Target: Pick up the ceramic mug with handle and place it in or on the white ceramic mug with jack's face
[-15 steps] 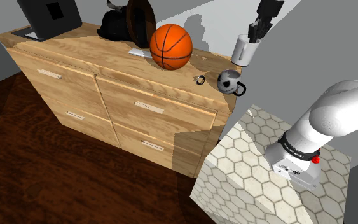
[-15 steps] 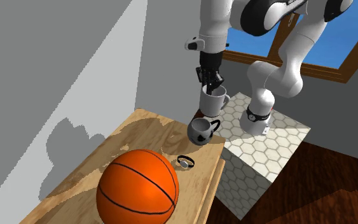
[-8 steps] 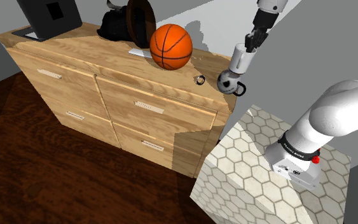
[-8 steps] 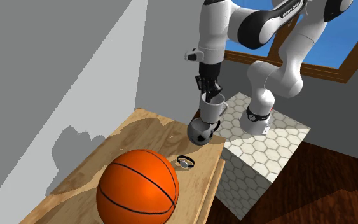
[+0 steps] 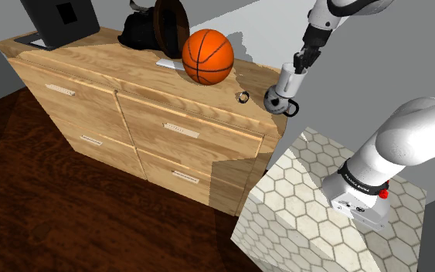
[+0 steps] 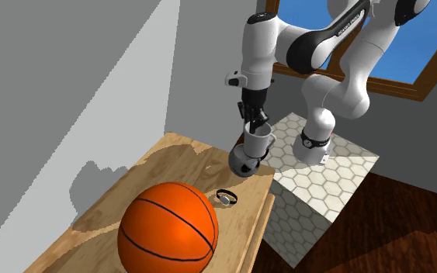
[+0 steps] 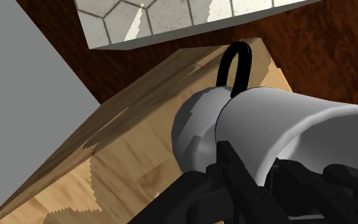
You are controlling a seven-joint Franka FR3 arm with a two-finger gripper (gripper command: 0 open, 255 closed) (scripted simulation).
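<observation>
Shoulder view: ball (image 5: 207,56), ring (image 5: 242,96) at its 5 o'clock, then the face mug (image 5: 275,99) sitting at the dresser (image 5: 169,116) corner. I am gripping the mug (image 5: 288,77) by its rim, my gripper (image 5: 296,65) clamping the wall. The mug is hanging at the face mug's 1 o'clock, base seemingly meeting its mouth. Judgement: I am aiming to lower straight and centred, letting go only once seated, since a sideways nudge risks pushing the face mug off the edge.
</observation>
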